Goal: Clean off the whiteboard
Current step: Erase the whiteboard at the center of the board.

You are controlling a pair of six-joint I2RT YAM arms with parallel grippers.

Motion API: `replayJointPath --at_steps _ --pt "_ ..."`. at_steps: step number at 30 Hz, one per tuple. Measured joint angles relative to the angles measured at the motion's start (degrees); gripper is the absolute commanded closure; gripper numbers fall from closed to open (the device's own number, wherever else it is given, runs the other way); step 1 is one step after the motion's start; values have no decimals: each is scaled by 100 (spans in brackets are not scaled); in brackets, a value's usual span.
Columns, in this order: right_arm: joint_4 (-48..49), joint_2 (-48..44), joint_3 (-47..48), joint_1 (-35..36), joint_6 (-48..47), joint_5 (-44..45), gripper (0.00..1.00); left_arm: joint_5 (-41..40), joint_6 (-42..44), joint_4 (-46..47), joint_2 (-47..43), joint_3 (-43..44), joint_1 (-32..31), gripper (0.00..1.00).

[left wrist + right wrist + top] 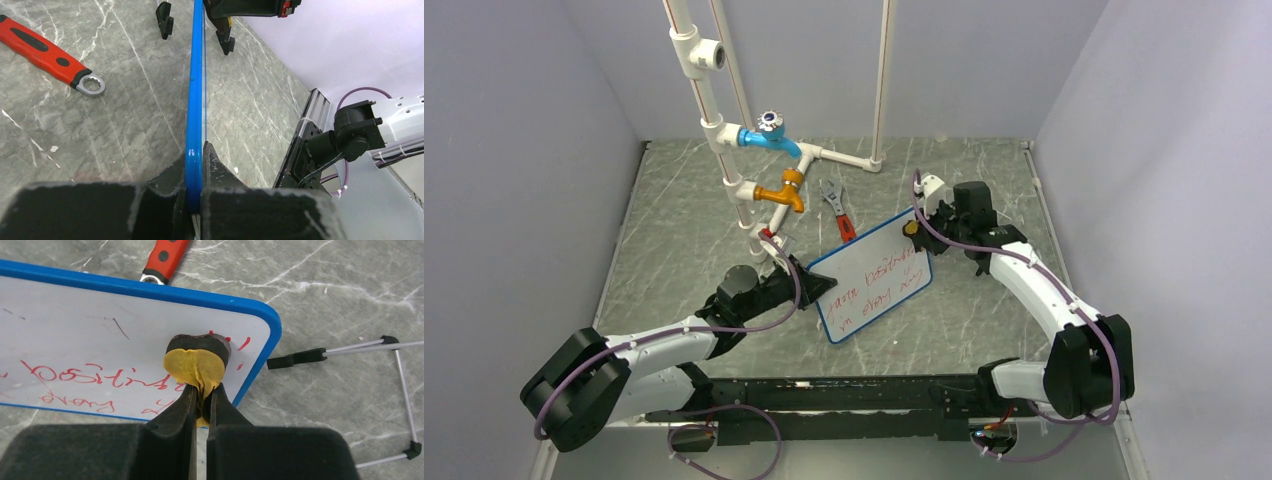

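Note:
The whiteboard [874, 285] has a blue frame and red handwriting and is held tilted above the marble table. My left gripper [809, 285] is shut on its left edge; the left wrist view shows the blue frame [196, 90] edge-on between my fingers. My right gripper [921, 222] is shut on a round yellow eraser with a black felt base [197, 360], pressed on the board's upper right corner [150, 330]. Red writing [95, 376] runs left of the eraser.
A red-handled wrench [841, 215] lies behind the board, also in the left wrist view [47, 57]. A white pipe rig with blue [769, 135] and orange [784, 192] taps stands at the back left. The board's wire stand with black feet [400, 390] shows at the right.

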Motion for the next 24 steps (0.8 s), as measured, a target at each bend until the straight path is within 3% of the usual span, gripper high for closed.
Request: replayJointPath --at_steps 9,17,24 --pt "208 72 2 -63 267 667 100 -7 -9 48 48 11 0 100" --pt "-199 129 68 -98 -584 -205 100 -4 7 42 46 11 0 100" --pt "-538 490 662 -4 -350 -328 100 -24 17 90 79 11 15 100"
